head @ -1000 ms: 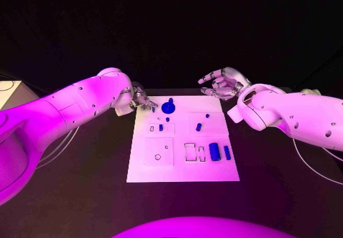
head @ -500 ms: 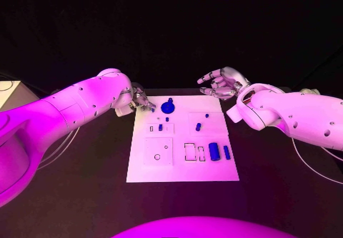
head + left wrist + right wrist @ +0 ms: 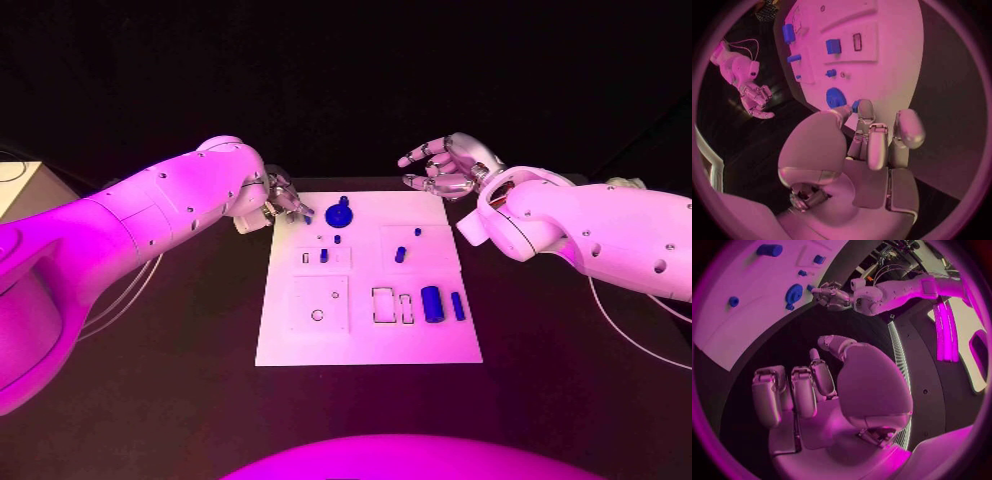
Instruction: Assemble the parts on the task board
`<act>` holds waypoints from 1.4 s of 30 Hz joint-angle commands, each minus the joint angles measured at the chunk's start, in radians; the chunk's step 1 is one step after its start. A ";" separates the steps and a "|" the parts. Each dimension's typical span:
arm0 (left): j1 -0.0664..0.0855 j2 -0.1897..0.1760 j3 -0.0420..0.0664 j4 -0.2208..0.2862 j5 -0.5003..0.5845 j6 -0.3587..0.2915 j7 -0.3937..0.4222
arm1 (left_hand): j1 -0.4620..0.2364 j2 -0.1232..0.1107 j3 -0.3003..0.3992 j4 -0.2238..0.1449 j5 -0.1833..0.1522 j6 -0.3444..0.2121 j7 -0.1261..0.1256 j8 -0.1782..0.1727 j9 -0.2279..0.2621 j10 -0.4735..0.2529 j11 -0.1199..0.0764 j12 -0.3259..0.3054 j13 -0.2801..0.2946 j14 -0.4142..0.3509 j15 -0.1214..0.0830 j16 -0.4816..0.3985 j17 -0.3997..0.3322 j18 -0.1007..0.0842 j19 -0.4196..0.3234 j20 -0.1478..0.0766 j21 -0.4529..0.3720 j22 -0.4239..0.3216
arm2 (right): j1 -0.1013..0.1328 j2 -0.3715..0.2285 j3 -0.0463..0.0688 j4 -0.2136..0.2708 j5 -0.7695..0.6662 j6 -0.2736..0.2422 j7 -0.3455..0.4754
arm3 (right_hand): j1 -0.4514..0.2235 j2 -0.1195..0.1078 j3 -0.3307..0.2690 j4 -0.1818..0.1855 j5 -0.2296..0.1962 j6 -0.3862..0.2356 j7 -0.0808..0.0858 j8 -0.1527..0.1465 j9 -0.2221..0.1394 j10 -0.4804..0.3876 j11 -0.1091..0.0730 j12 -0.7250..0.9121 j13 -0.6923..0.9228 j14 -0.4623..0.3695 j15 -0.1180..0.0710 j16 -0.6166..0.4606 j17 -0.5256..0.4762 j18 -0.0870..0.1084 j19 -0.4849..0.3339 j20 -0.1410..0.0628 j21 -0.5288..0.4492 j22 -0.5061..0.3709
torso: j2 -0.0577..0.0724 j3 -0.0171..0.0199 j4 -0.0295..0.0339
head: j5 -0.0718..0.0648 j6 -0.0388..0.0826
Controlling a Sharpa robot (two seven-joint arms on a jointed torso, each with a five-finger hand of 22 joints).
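The white task board (image 3: 368,330) lies mid-table. My left hand (image 3: 284,200) is at its far left corner, and thumb and fingertip (image 3: 865,107) pinch a small blue part (image 3: 856,105) beside the round blue disc (image 3: 339,214). Empty, with its fingers curved and apart, my right hand (image 3: 447,165) hovers beyond the far right corner. A blue cylinder (image 3: 431,298) and a blue bar (image 3: 459,307) lie at the board's right. Small blue parts (image 3: 400,256) stand in the middle. In the right wrist view my right hand (image 3: 817,390) holds nothing.
Outlined slots (image 3: 384,306) and a round hole (image 3: 317,316) mark the board's near half. Black table surrounds the board. A pale object (image 3: 18,185) sits at the far left edge. White cables (image 3: 635,335) trail at the right.
The right hand has not moved. The left hand and the parts stay where they were.
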 commanded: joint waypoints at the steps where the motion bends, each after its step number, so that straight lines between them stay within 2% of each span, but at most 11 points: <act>1: 0.000 -0.003 0.000 0.002 0.051 0.002 0.011 | 0.033 0.004 0.048 -0.028 -0.004 -0.002 -0.003 0.014 0.002 -0.003 -0.008 -0.005 -0.006 0.071 -0.009 0.003 0.175 0.009 0.000 -0.007 0.002 0.002 | 0.000 0.000 0.000 0.000 0.001 0.008 0.002 | -0.009 0.001 0.002 -0.004 -0.005 0.007 0.000 -0.006 -0.001 -0.001 0.001 -0.003 0.027 0.084 0.004 -0.004 0.189 0.001 0.097 0.005 -0.005 0.237 | -0.001 -0.0001 0.0000 | 0.000 0.000; 5: 0.000 -0.008 0.000 0.004 0.072 0.000 0.011 | 0.045 -0.010 0.163 -0.088 0.001 -0.018 -0.001 0.049 0.016 -0.001 -0.008 -0.012 -0.018 0.071 -0.010 0.003 0.174 0.009 0.000 -0.008 0.003 0.004 | 0.000 -0.001 0.000 0.000 0.001 0.009 0.001 | -0.009 0.001 0.002 -0.004 -0.004 0.007 0.000 -0.006 -0.001 -0.001 0.001 -0.003 0.027 0.084 0.004 -0.005 0.188 0.001 0.097 0.005 -0.005 0.237 | -0.001 0.0001 0.0003 | -0.001 0.003; 10: 0.000 -0.017 0.000 0.011 0.087 0.004 0.008 | -0.009 -0.033 0.318 -0.158 0.015 -0.033 0.005 0.092 0.037 0.005 -0.004 -0.014 -0.029 0.070 -0.005 0.002 0.172 0.009 -0.001 -0.005 0.004 0.007 | 0.000 -0.002 0.000 -0.001 0.001 0.011 0.001 | -0.009 0.001 0.002 -0.004 -0.004 0.007 0.000 -0.006 -0.001 -0.001 0.001 -0.003 0.027 0.084 0.004 -0.005 0.188 0.001 0.097 0.005 -0.005 0.237 | -0.001 -0.0001 0.0011 | -0.002 0.001; 16: 0.000 -0.031 0.001 0.025 0.117 -0.001 0.008 | -0.055 -0.045 0.391 -0.200 0.043 -0.032 0.004 0.112 0.045 0.006 -0.005 -0.010 -0.032 0.070 -0.007 0.002 0.171 0.009 -0.001 -0.005 0.007 0.010 | 0.000 -0.004 0.000 -0.001 0.001 0.013 -0.001 | -0.009 0.001 0.002 -0.004 -0.004 0.007 0.000 -0.006 -0.001 -0.001 0.001 -0.003 0.027 0.084 0.004 -0.005 0.188 0.001 0.097 0.005 -0.005 0.237 | -0.002 -0.0003 0.0021 | -0.003 0.004; 18: 0.000 -0.038 0.001 0.032 0.132 -0.006 0.010 | -0.074 -0.051 0.412 -0.215 0.078 -0.028 0.001 0.120 0.047 0.007 -0.008 -0.007 -0.032 0.070 -0.009 0.002 0.171 0.009 -0.001 -0.007 0.008 0.011 | 0.000 -0.004 0.000 -0.002 0.001 0.013 -0.001 | -0.009 0.001 0.002 -0.004 -0.004 0.007 0.000 -0.006 -0.001 -0.001 0.001 -0.003 0.027 0.084 0.004 -0.005 0.188 0.001 0.097 0.005 -0.005 0.237 | -0.002 -0.0001 0.0020 | -0.003 0.005; 19: 0.001 -0.042 0.001 0.037 0.138 -0.009 0.012 | -0.088 -0.055 0.424 -0.225 0.110 -0.024 -0.002 0.126 0.048 0.011 -0.010 -0.002 -0.028 0.069 -0.011 0.001 0.169 0.009 -0.001 -0.008 0.009 0.013 | 0.000 -0.005 0.000 -0.002 0.001 0.013 -0.001 | -0.009 0.001 0.002 -0.004 -0.004 0.007 0.000 -0.006 -0.001 -0.001 0.001 -0.003 0.027 0.084 0.004 -0.005 0.188 0.001 0.097 0.005 -0.005 0.237 | -0.003 0.0002 0.0026 | -0.002 0.005; 22: 0.001 -0.060 0.002 0.061 0.150 -0.019 0.018 | -0.111 -0.057 0.441 -0.245 0.148 -0.016 -0.006 0.133 0.048 0.027 -0.014 0.020 -0.003 0.071 -0.015 0.003 0.173 0.008 0.002 -0.012 0.014 0.019 | 0.000 -0.006 0.000 -0.002 0.001 0.014 -0.001 | -0.009 0.001 0.002 -0.004 -0.004 0.007 0.000 -0.006 -0.001 -0.001 0.001 -0.003 0.027 0.084 0.004 -0.005 0.188 0.001 0.097 0.005 -0.005 0.237 | -0.004 0.0001 0.0027 | 0.000 0.004; 27: 0.007 -0.108 0.002 0.130 0.153 -0.037 0.021 | -0.167 -0.066 0.467 -0.288 0.259 0.019 -0.017 0.132 0.034 0.075 -0.024 0.064 0.054 0.086 -0.024 0.026 0.207 -0.001 0.027 -0.021 0.045 0.064 | 0.000 -0.011 0.000 -0.003 0.001 0.014 -0.002 | -0.012 0.002 0.001 -0.003 -0.004 0.007 0.000 -0.006 -0.001 -0.001 0.001 -0.003 0.026 0.084 0.004 -0.005 0.188 0.001 0.097 0.005 -0.005 0.237 | -0.008 0.0013 0.0072 | -0.003 0.002; 37: 0.011 -0.227 0.000 0.329 0.116 -0.114 0.038 | -0.212 -0.069 0.485 -0.333 0.350 0.053 -0.028 0.134 0.021 0.116 -0.035 0.101 0.104 0.098 -0.034 0.047 0.240 -0.007 0.044 -0.031 0.067 0.096 | 0.000 -0.019 -0.002 -0.005 0.001 0.013 -0.003 | -0.012 0.002 0.001 -0.003 -0.004 0.007 0.000 -0.006 -0.001 -0.001 0.001 -0.003 0.026 0.084 0.004 -0.005 0.188 0.001 0.097 0.005 -0.005 0.237 | -0.020 0.0001 0.0189 | -0.005 -0.004; 40: 0.010 -0.257 -0.005 0.387 0.098 -0.147 0.041 | -0.228 -0.070 0.492 -0.343 0.379 0.064 -0.031 0.135 0.018 0.131 -0.038 0.116 0.124 0.101 -0.037 0.053 0.249 -0.009 0.051 -0.034 0.076 0.109 | -0.001 -0.020 -0.002 -0.005 0.002 0.014 -0.004 | -0.012 0.002 0.001 -0.003 -0.004 0.007 0.000 -0.006 -0.001 -0.001 0.001 -0.003 0.026 0.084 0.004 -0.005 0.188 0.001 0.097 0.005 -0.005 0.237 | -0.022 0.0010 0.0194 | -0.004 -0.005; 42: 0.009 -0.277 -0.012 0.429 0.084 -0.167 0.041 | -0.237 -0.071 0.496 -0.349 0.394 0.069 -0.033 0.137 0.017 0.138 -0.040 0.123 0.135 0.102 -0.039 0.055 0.252 -0.011 0.054 -0.036 0.081 0.116 | -0.001 -0.022 -0.002 -0.005 0.002 0.014 -0.004 | -0.012 0.002 0.001 -0.003 -0.004 0.007 0.000 -0.006 -0.001 -0.001 0.001 -0.003 0.026 0.084 0.004 -0.005 0.188 0.001 0.097 0.005 -0.005 0.237 | -0.024 0.0012 0.0197 | -0.003 -0.008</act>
